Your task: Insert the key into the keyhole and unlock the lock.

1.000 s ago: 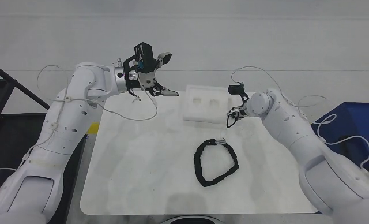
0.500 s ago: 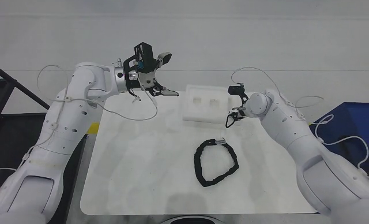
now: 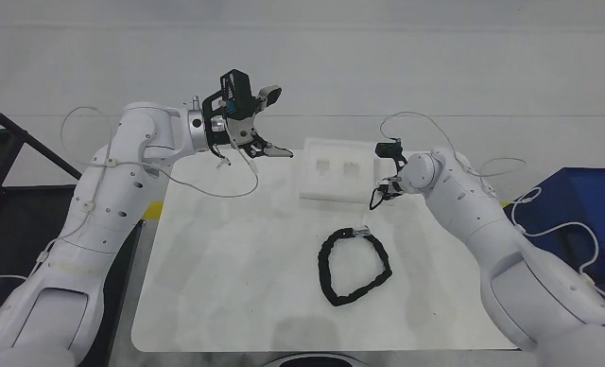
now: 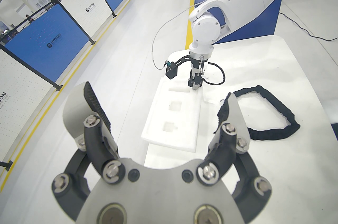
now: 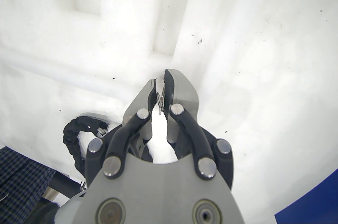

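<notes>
Right gripper [image 5: 159, 80]: pads pinched on a thin metal key [image 5: 160, 102], above the white table [image 5: 250, 50].
Foam tray [image 5: 118, 24]: recessed, just past the fingertips.
Lock [image 5: 70, 135]: black-sleeved, metal end showing, beside the gripper.

Foam tray [image 3: 338, 168] at table's [image 3: 217, 272] far edge, ctr-right. Chain lock [image 3: 352, 266] on table in front of it. Right gripper [image 3: 380, 192] w/ key [image 5: 160, 101] in it, just beside tray's right end; left gripper [image 3: 281, 121] up left of tray.
</notes>
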Controlling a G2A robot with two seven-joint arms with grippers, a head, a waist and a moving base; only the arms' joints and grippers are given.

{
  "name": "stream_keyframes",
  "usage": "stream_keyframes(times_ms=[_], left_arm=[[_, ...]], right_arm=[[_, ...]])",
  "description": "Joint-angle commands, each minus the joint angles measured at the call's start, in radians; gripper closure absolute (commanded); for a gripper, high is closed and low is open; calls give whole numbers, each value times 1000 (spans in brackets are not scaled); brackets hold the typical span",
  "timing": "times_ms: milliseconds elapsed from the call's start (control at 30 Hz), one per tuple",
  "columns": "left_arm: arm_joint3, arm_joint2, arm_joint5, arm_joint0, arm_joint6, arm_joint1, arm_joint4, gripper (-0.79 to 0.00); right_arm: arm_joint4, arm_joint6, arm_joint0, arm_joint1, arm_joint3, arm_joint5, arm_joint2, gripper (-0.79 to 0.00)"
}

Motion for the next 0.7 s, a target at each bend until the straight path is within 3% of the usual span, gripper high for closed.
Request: stream_keyframes(times_ms=[0,400,667], left_arm=[[0,0,0,0,0,0,0,-785],[0,0,0,0,0,0,0,-785],[0,0,0,0,0,0,0,-785]], right_arm=[[-3,5,5,-1,1,0,3,0],[-11,69,31,17,-51,-10,47,0],[11,133,12,62,-141,-57,116,0]])
